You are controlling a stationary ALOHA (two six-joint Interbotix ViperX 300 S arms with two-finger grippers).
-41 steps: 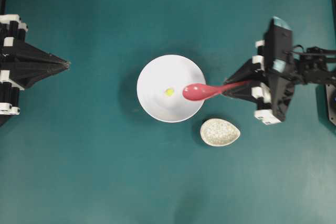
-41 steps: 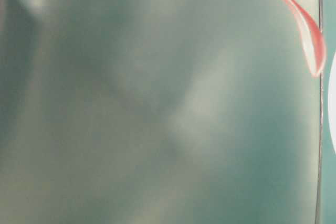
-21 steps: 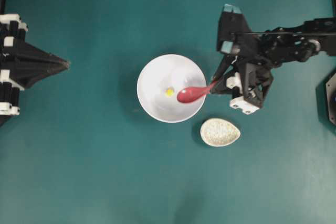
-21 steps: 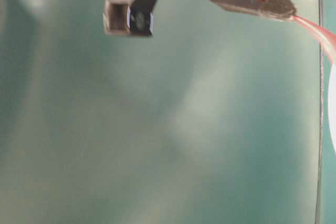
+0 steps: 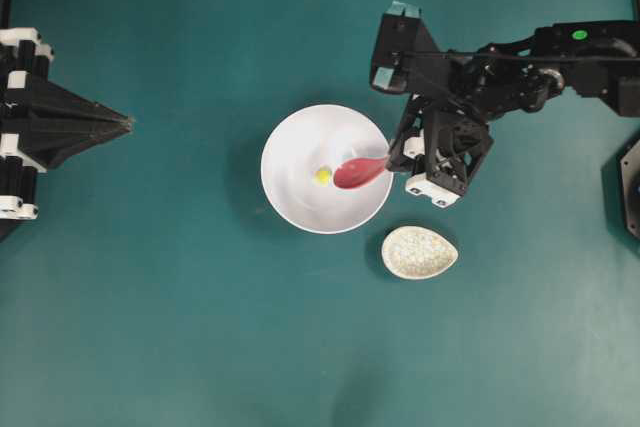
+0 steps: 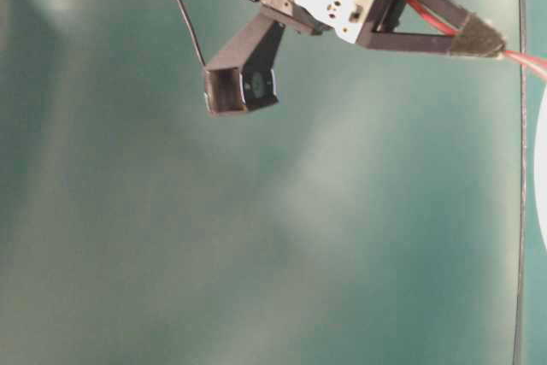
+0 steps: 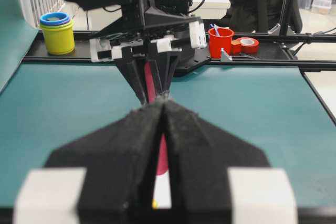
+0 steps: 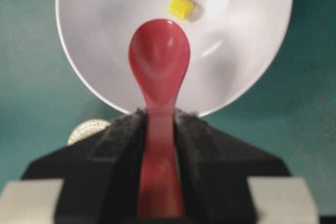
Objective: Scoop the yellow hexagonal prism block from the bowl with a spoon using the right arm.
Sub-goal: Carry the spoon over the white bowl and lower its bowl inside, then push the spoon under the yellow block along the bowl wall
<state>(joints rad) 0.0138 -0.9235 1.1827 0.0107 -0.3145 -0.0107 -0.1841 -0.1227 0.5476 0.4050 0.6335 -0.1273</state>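
The overhead exterior view shows the right arm (image 5: 520,57) reaching in from the right side toward the white bowl (image 5: 290,197), which stands near the middle of the teal table (image 5: 200,327). The right gripper (image 5: 397,159) is clenched on the handle of the red spoon (image 5: 358,171), and the scoop lies over the right part of the bowl. The yellow hexagonal prism block (image 5: 322,176) sits on the bowl's floor, just beside the tip of the scoop, on its left. In the right wrist view the block (image 8: 181,7) is a little beyond the scoop's tip and not inside the scoop. A small speckled oval rest (image 5: 419,252) lies on the table near the bowl, at its lower right. The left gripper (image 5: 128,124) stays at the left edge, well apart from the bowl, with its fingers pressed together and holding nothing.
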